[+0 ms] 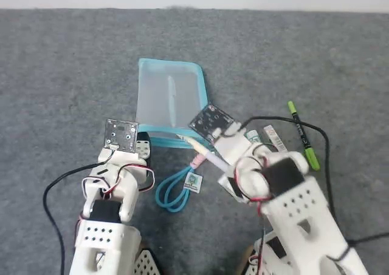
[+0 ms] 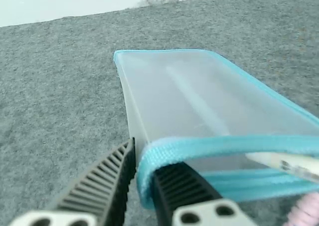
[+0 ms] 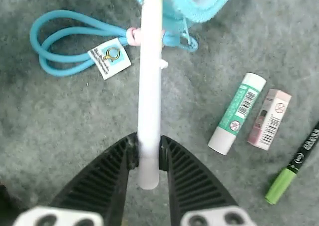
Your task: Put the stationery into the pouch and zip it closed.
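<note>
Pouch (image 1: 170, 96) lies flat at mid-worktop (image 1: 67, 62), with its mouth toward the arms and open, not zipped.

- The teal rim at the near left corner is pinched by the left claw (image 2: 144, 161). The jaws are pressed onto the fabric and the mouth is held lifted.
- The white pen (image 3: 149, 76) is clamped at its near end in the right claw (image 3: 148, 153). Its far tip is seen at the mouth, just under the rim, with most of the barrel outside. Insertion is judged begun, not finished.
- A faint long shape is seen through the pouch wall. Whether it is an item or a crease cannot be told.

On the worktop, right of the pouch:
- glue stick (image 3: 237, 113)
- pink box (image 3: 269, 118), just beside the stick
- green marker (image 3: 294, 168), farther right

None of these is touched by a claw.

A blue cord (image 3: 65, 41) with a tag (image 3: 109, 59) lies near of the mouth, left of the pen. It is judged a pouch strap, not stationery.

Remaining, as judged: the pen is to be pushed in and released, three items are to be fetched and loaded, and the pouch is to be zipped. The task is reckoned early, with the first visible item under way.
</note>
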